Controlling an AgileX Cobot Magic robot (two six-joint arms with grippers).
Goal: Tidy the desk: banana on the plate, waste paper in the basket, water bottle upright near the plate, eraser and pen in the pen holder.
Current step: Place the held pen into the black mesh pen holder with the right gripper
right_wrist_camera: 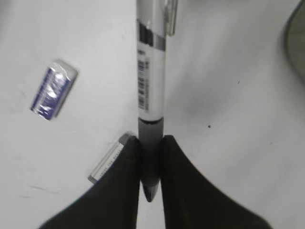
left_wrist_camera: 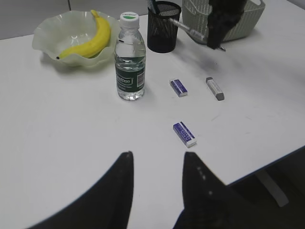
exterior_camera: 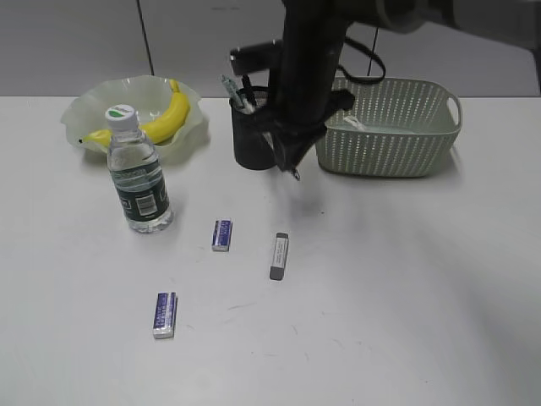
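- Silver pen (right_wrist_camera: 151, 86) with a dark grey grip and a barcode strip sits squeezed between my right pincer's (right_wrist_camera: 149, 164) black fingers (right_wrist_camera: 125, 191), which pinch its grip section; its tip pokes out at the fingers' inner end and its clipped barrel runs away from the camera over the large plain white desk (right_wrist_camera: 238, 119).
- Only my right wrist view shows this pinch clearly. From outside, my right arm hides only part of the pen, with some pale barrel showing beside and a dark point under the pincer (exterior_camera: 292, 165), which hangs beside the black wire-mesh pen holder (exterior_camera: 251, 131).
- My left pincer (left_wrist_camera: 157, 183) hangs spread and holds nothing, at the near edge of the desk, well apart from everything.
- Nearest it lies a small blue-and-white wrapped eraser (left_wrist_camera: 184, 133). A second blue-and-white eraser (left_wrist_camera: 178, 87) and a slim grey-and-white eraser (left_wrist_camera: 215, 88) lie further on. All three rest flat on the desk, outside the pen holder.
- My right wrist view catches one blue eraser (right_wrist_camera: 54, 89) to the left of the pen and a corner of the grey-and-white one beside my left finger.
- The small clear plastic water bottle (exterior_camera: 139, 172), with dark green label and white cap, stands upright just in front of the pale green ruffled glass plate (exterior_camera: 84, 114).
- The long curved yellow banana (exterior_camera: 165, 118) lies inside the plate.
- Pens already stand in the pen holder.
- Furthest right sits the sage-green perforated plastic basket (exterior_camera: 397, 139). The exterior view shows something white inside it, too unclear to name.
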